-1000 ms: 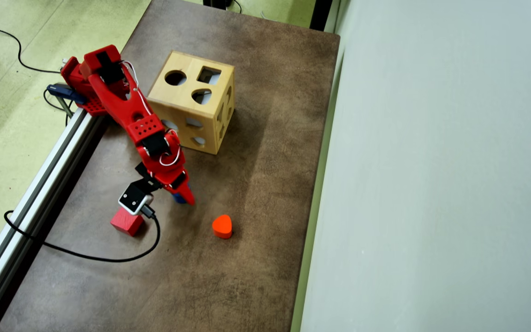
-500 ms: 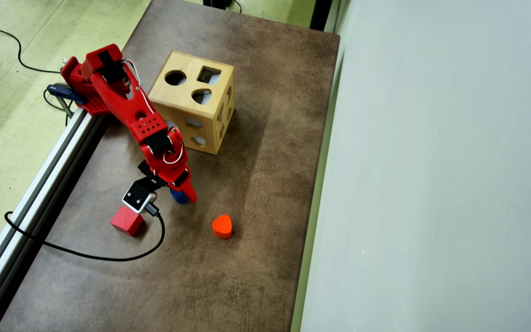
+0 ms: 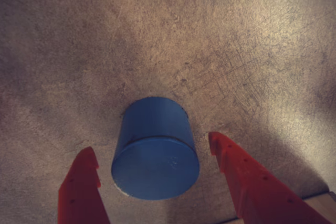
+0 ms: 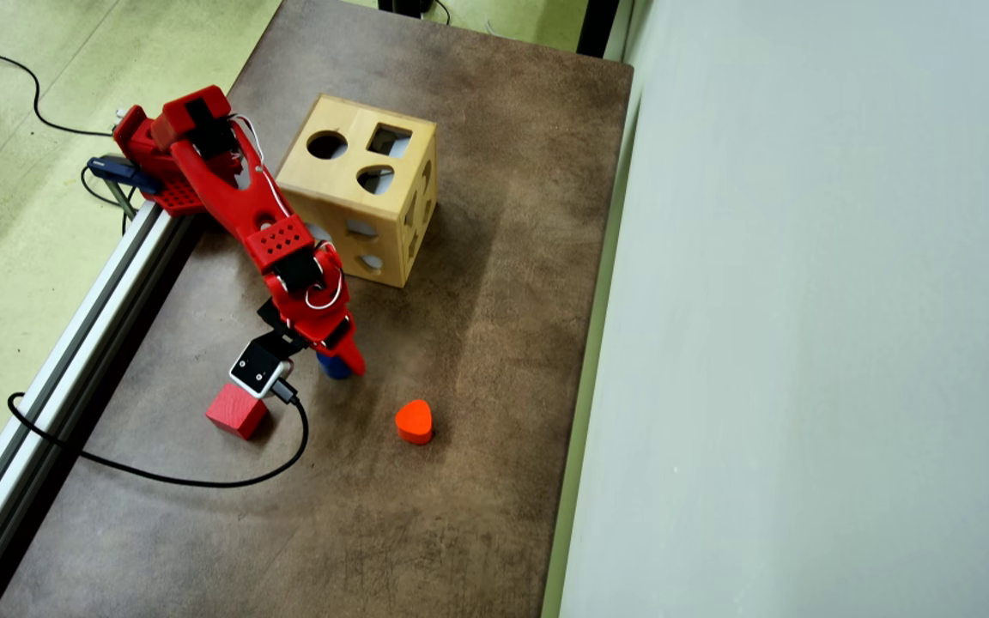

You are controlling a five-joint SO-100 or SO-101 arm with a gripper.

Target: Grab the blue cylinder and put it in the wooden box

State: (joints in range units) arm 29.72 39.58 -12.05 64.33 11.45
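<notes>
Between the two red jaws in the wrist view stands the blue cylinder (image 3: 155,157), upright on the desk (image 3: 220,51) with its flat round top facing the camera and bare desk showing on either side of it, so you have the gripper (image 3: 155,156) spread and holding nothing yet. Judging by its look, it is a rigid painted block, light, with a smooth and possibly slick curved wall; it should not crush, but it could twist or squirt out if you pinch it off centre. Take it across the widest part of that wall, low enough that both jaws meet the side rather than the top rim, one at 9 o'clock and one at 3 o'clock as the wrist view shows it. From overhead, only a sliver of the blue cylinder (image 4: 333,367) shows beneath the gripper (image 4: 342,365). Working outward on the desk (image 4: 477,515), the red cube (image 4: 237,411) sits near at about 8 o'clock from it, the orange heart block (image 4: 414,421) at about 4 o'clock, both apart from it. The wooden box (image 4: 348,202) stands well off at roughly 12 o'clock, round hole uppermost.
</notes>
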